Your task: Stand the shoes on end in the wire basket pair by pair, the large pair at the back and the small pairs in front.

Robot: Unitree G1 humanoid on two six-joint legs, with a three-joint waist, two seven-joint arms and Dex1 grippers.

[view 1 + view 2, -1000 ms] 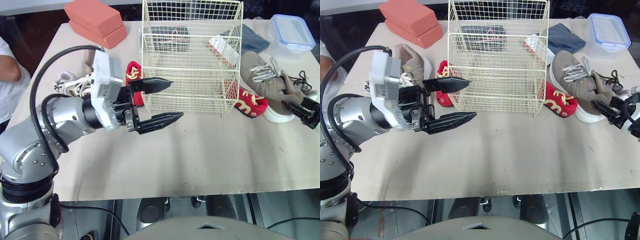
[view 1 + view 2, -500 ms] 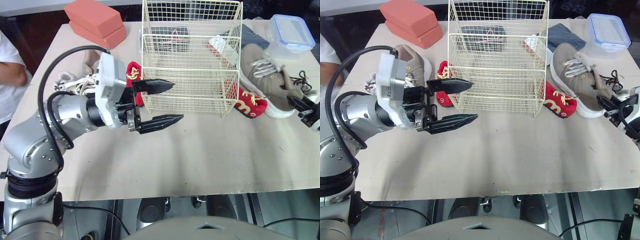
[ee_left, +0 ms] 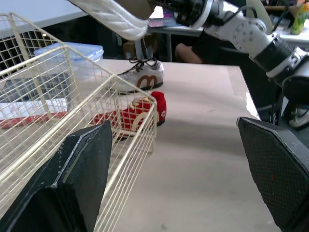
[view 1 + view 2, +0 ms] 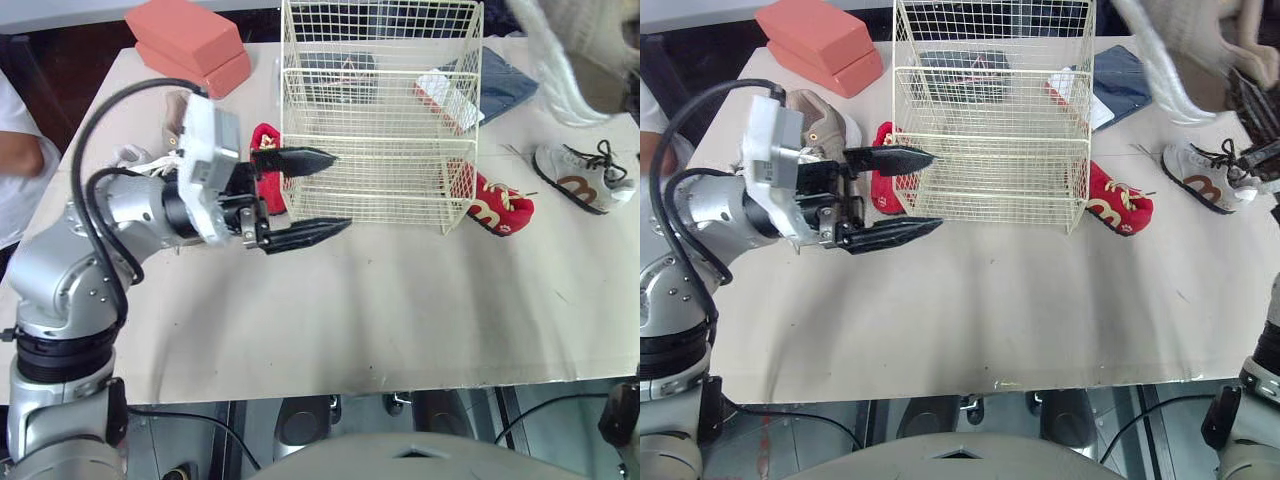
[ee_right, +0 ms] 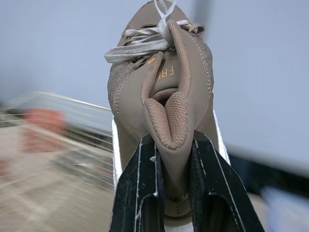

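Note:
The wire basket (image 4: 380, 110) stands at mid-table with nothing inside it. My right gripper (image 5: 171, 188) is shut on the heel collar of a large tan shoe (image 5: 161, 87), held high in the air over the table's right side, where it appears blurred (image 4: 1185, 40). Its mate (image 4: 825, 120) lies left of the basket behind my left arm. My left gripper (image 4: 335, 190) hangs open by the basket's front left corner, holding nothing. One small red shoe (image 4: 265, 150) lies left of the basket, another (image 4: 505, 205) right of it. A small grey shoe (image 4: 580, 180) lies far right.
Two pink blocks (image 4: 190, 45) are stacked at the back left. A flat dark pouch (image 4: 340, 65) and blue cloth (image 4: 505, 80) lie behind the basket. A person's sleeve (image 4: 10, 140) shows at the left edge. The table (image 4: 400, 310) has open room in front.
My right gripper has lifted the large tan shoe off the table and high up, uncovering the small grey shoe. My left gripper has drawn back a little to the left, still open.

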